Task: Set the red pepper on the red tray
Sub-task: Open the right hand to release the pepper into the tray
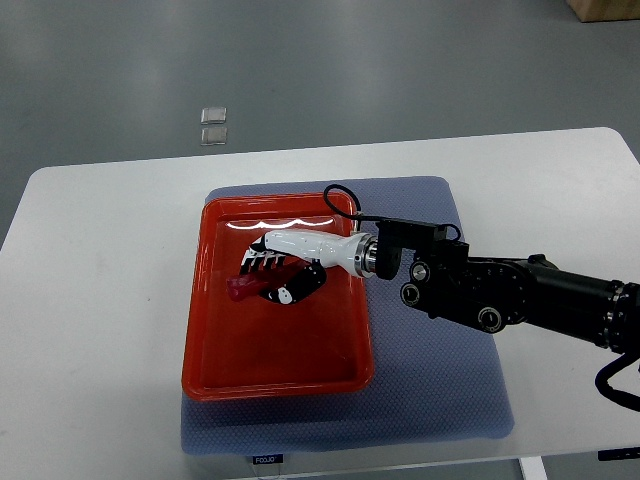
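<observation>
White table (100, 300) — blue mat (440, 390)

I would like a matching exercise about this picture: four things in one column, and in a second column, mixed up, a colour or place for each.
Things:
1. red pepper
2. tray
3. mat
4. right hand

Descriptions:
A. blue-grey, lying under the tray
B. white and black, over the tray
C. red, with raised edges, on the mat
D. inside the tray, at the fingertips

Pairs: 1-D, 2-C, 3-A, 4-B
</observation>
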Action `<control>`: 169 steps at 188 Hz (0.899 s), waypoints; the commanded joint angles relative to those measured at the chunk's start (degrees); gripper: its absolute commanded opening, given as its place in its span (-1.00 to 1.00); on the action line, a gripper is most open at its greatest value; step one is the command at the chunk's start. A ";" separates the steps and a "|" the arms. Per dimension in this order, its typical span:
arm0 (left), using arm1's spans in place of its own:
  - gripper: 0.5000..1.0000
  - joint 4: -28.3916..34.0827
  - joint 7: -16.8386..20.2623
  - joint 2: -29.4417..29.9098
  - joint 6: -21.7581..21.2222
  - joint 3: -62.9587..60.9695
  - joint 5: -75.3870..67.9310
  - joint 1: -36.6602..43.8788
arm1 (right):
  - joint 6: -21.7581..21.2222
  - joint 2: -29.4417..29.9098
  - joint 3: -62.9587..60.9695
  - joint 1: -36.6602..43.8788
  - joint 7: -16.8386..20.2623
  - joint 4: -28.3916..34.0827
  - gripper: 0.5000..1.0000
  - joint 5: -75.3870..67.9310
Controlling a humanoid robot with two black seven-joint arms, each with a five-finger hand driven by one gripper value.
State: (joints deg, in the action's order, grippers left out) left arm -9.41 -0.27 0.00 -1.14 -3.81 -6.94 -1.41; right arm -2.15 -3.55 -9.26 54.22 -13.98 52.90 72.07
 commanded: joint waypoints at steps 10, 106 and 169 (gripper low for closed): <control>1.00 0.01 0.00 0.00 -0.01 -0.06 0.00 0.00 | -0.04 0.03 0.03 -0.08 -0.61 -0.08 -0.38 0.00; 1.00 0.18 0.00 0.00 -0.01 -0.06 0.00 0.00 | 0.04 -1.29 -0.93 -0.34 -2.02 0.01 0.14 -0.97; 1.00 0.18 0.00 0.00 -0.01 -0.06 0.00 0.00 | -0.04 -3.57 -16.74 -3.59 -2.28 -0.08 0.15 -19.76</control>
State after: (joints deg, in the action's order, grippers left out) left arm -9.17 -0.26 0.00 -1.14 -3.87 -6.94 -1.41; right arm -1.93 -7.00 -19.40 52.70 -16.29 52.83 61.94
